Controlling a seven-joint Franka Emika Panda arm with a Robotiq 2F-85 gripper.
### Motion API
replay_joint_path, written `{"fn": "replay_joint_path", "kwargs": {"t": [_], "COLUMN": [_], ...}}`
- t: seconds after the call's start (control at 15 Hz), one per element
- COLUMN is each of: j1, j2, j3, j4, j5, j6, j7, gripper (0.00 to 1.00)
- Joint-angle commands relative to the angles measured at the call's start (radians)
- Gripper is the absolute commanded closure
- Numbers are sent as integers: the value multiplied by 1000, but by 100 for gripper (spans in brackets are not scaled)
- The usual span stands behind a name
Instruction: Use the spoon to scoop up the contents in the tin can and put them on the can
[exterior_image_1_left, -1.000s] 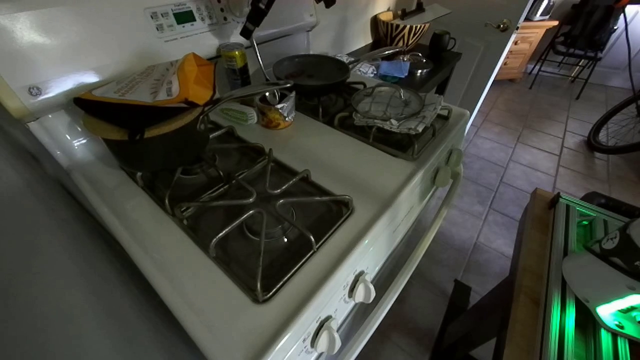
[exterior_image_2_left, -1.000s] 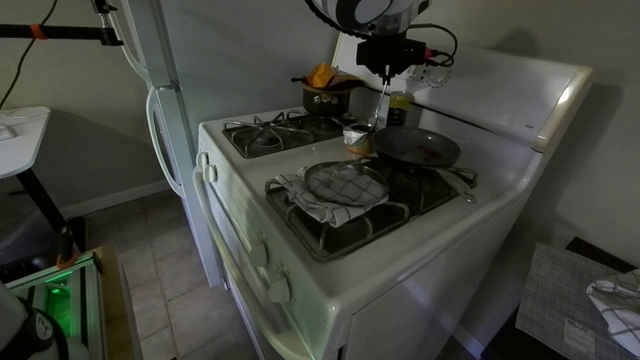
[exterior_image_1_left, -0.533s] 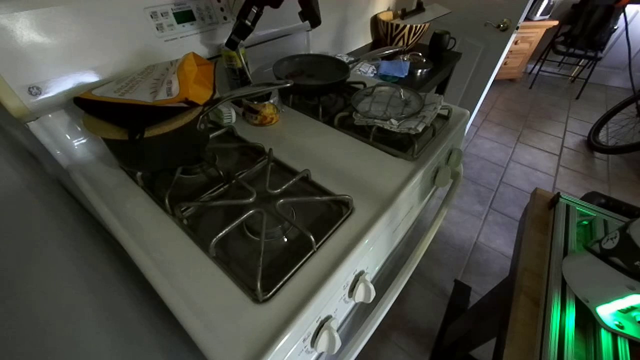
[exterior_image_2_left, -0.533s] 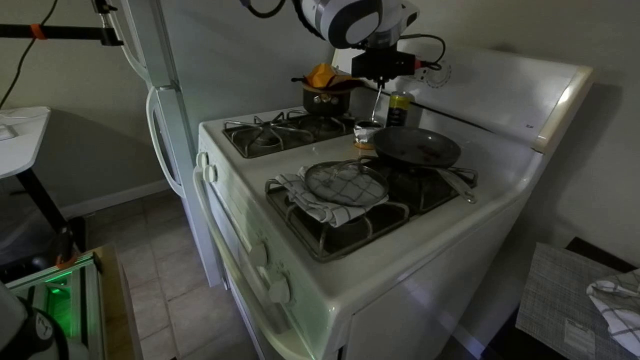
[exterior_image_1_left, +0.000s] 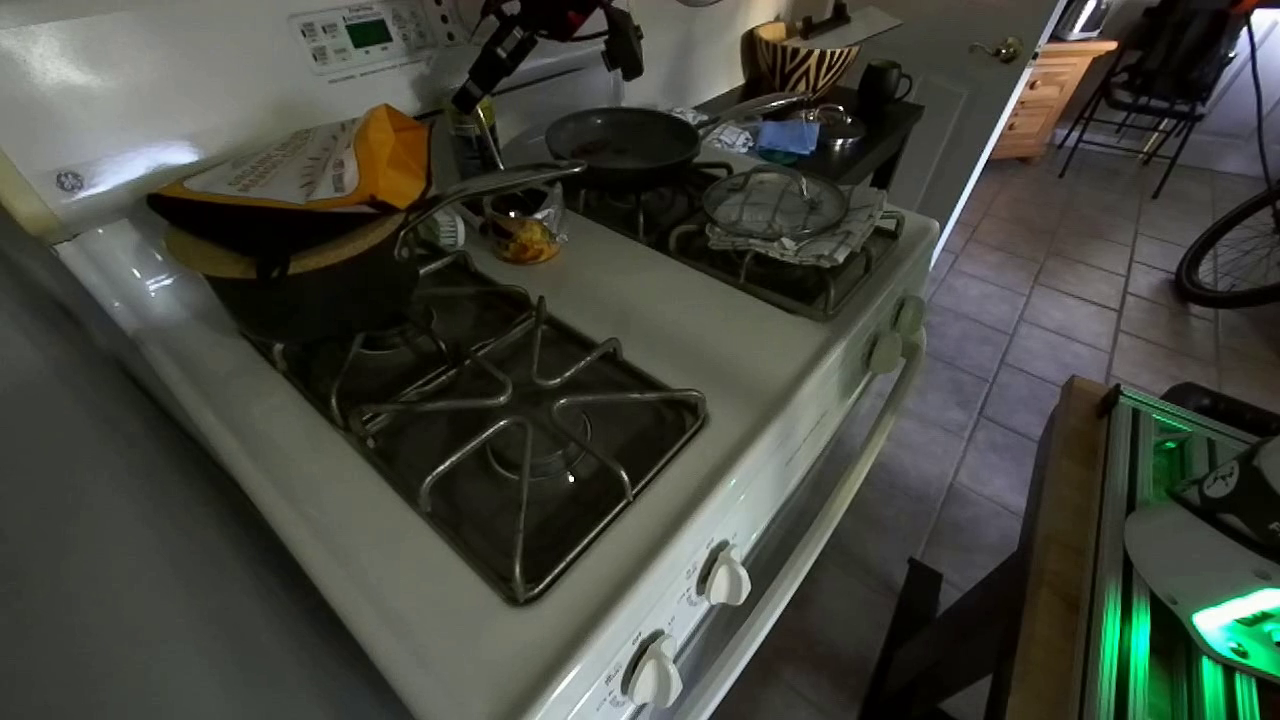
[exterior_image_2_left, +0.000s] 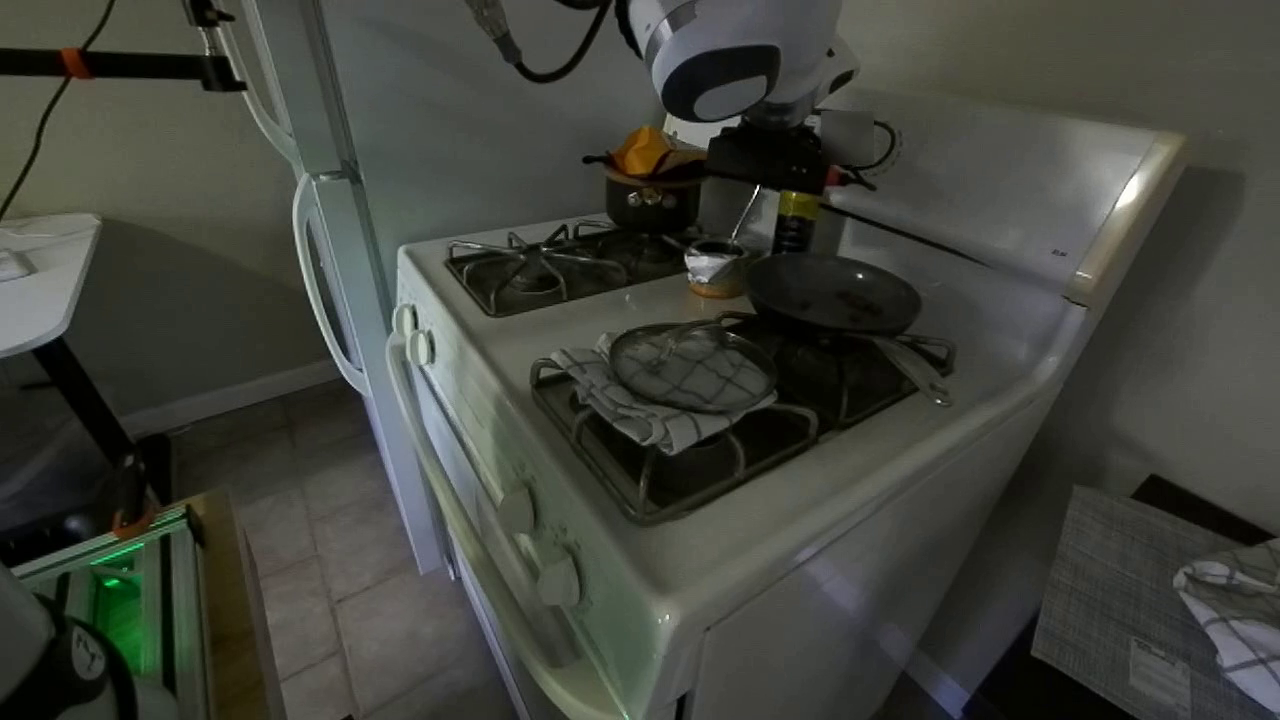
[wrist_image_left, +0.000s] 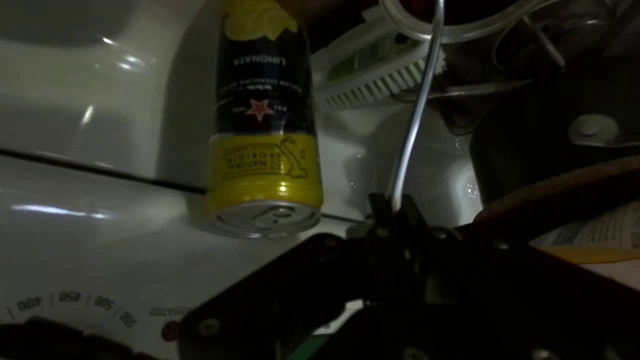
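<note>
The tin can (exterior_image_1_left: 528, 240) is a short cylinder with orange-brown colouring and torn silvery foil at its rim. It stands on the stove top between the burners, also in an exterior view (exterior_image_2_left: 714, 272). In the wrist view its rim (wrist_image_left: 417, 31) shows at the top edge, with dark reddish contents. My gripper (wrist_image_left: 397, 204) is shut on the spoon's thin metal handle (wrist_image_left: 416, 120). In an exterior view the spoon (exterior_image_2_left: 746, 212) slants down into the tin can; its bowl is hidden inside. The gripper shows above and behind the can in an exterior view (exterior_image_1_left: 468, 98).
A yellow-and-black drink can (wrist_image_left: 264, 110) stands beside the gripper. A white-bristled brush (wrist_image_left: 380, 75) lies by the tin can. A black frying pan (exterior_image_2_left: 835, 290) is close by. A pot (exterior_image_1_left: 310, 295) with an orange bag (exterior_image_1_left: 390, 150) and long handle stands opposite. A glass lid (exterior_image_2_left: 690, 370) rests on a towel.
My gripper has come lower, and the spoon slants more. The tin can has slid a little towards the pot, shifting back and forth slightly with the spoon in it.
</note>
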Motion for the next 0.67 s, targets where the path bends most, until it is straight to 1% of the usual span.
{"fn": "replay_joint_path", "kwargs": {"t": [0.0, 0.13, 0.33, 0.47, 0.6], "j1": [-76, -99, -112, -102, -82], "j2": [19, 35, 51, 58, 57], "j3": [46, 47, 18, -24, -74], "j4": [-11, 0, 16, 26, 29], "j5": [139, 234, 385, 464, 519], "j6": [-49, -94, -185, -253, -310], "j7": [-62, -107, -175, -194, -202], "gripper": [98, 98, 98, 98, 98]}}
